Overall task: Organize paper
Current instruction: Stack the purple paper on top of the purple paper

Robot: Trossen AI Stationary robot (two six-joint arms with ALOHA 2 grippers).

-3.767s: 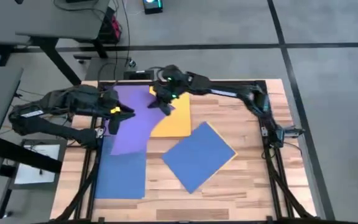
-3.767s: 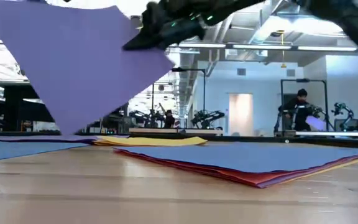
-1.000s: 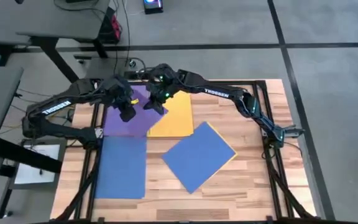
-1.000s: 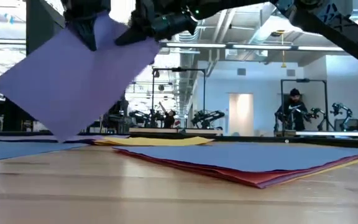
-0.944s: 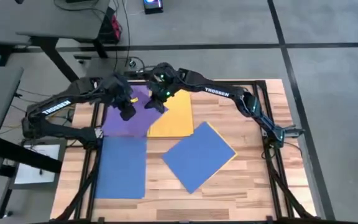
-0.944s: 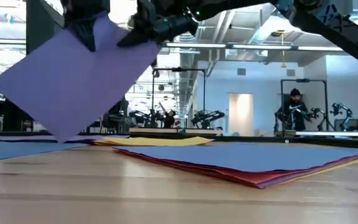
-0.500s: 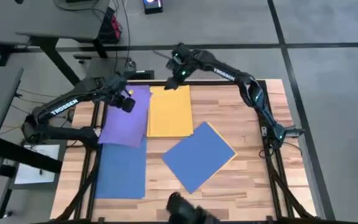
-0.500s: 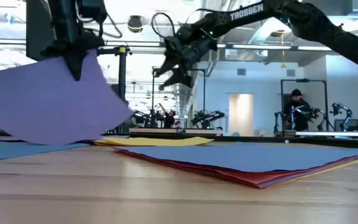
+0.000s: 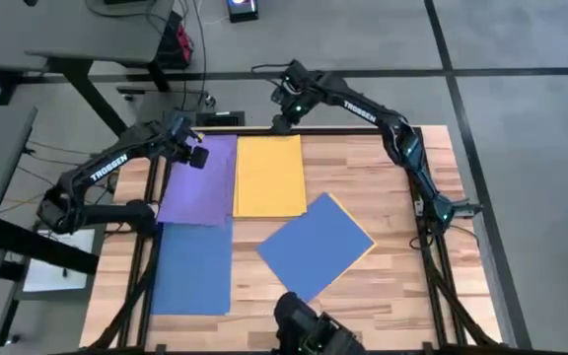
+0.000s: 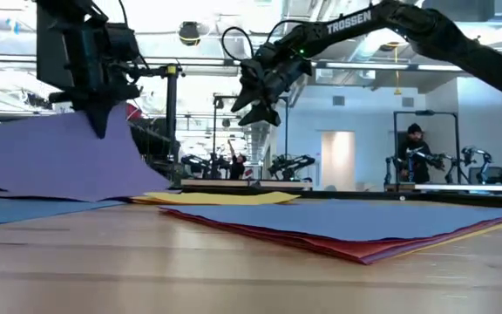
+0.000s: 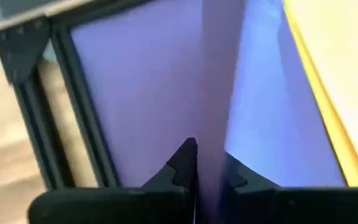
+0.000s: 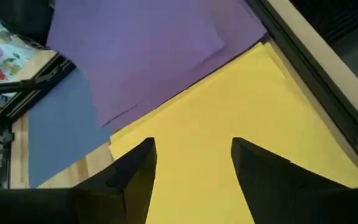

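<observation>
The paper lies spread over my wooden worktop (image 9: 383,168) in plain flat colours, each sheet thin and rectangular. The purple sheet (image 9: 203,177) is at the far left corner, and my left jaws (image 9: 194,158) are clamped on its far edge, so in the low view that edge is lifted while the rest slopes down to the worktop. My left wrist view shows the sheet pinched upright between my two dark fingers (image 11: 182,163), with more purple spread flat below it and a strip of yellow at one side. Just beside the purple lies the yellow sheet (image 9: 268,176), flat and square to the worktop's edges, the two touching or slightly overlapping along their long sides. Nearer the front on the left is a blue sheet (image 9: 193,267), its far end tucked under the purple one. Toward the middle sits a small stack turned at an angle, a blue sheet on top (image 9: 314,247) with a yellow edge showing along its right side; the low view shows a red-pink layer (image 10: 338,249) in the middle of this stack. My right jaws (image 9: 282,122) are raised over the far edge of the worktop, just beyond the yellow sheet, standing apart and holding nothing. In the room behind, a person (image 10: 415,157) stands at another rig.
</observation>
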